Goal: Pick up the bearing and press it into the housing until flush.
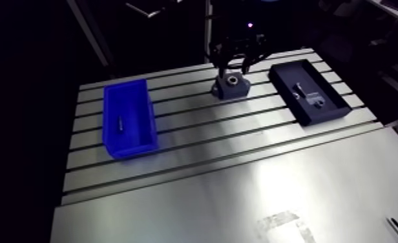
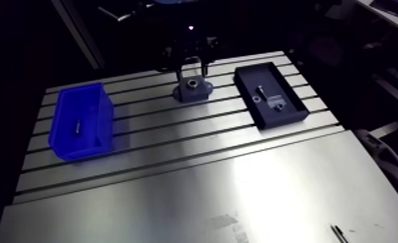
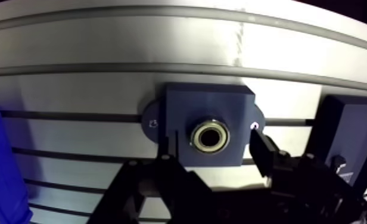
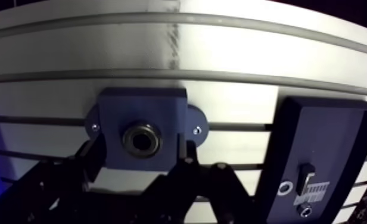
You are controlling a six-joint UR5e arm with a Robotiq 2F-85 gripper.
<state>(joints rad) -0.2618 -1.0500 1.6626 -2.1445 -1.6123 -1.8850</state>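
1 gripper [image 3: 214, 143], fingers spread, flanks 1 bearing [image 3: 210, 136] seated in 1 housing [image 3: 207, 101], upper centre. 1 blue bin [image 1: 150, 113] left, 1 black tray [image 1: 289, 77] right; the table's [image 1: 240, 174] lower half lies open.

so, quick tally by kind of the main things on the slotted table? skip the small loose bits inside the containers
Blue plastic open bin: 1
Dark rectangular shallow tray: 1
Grey-blue block housing: 1
Metal ring bearing, sitting in the housing bore: 1
Total: 4
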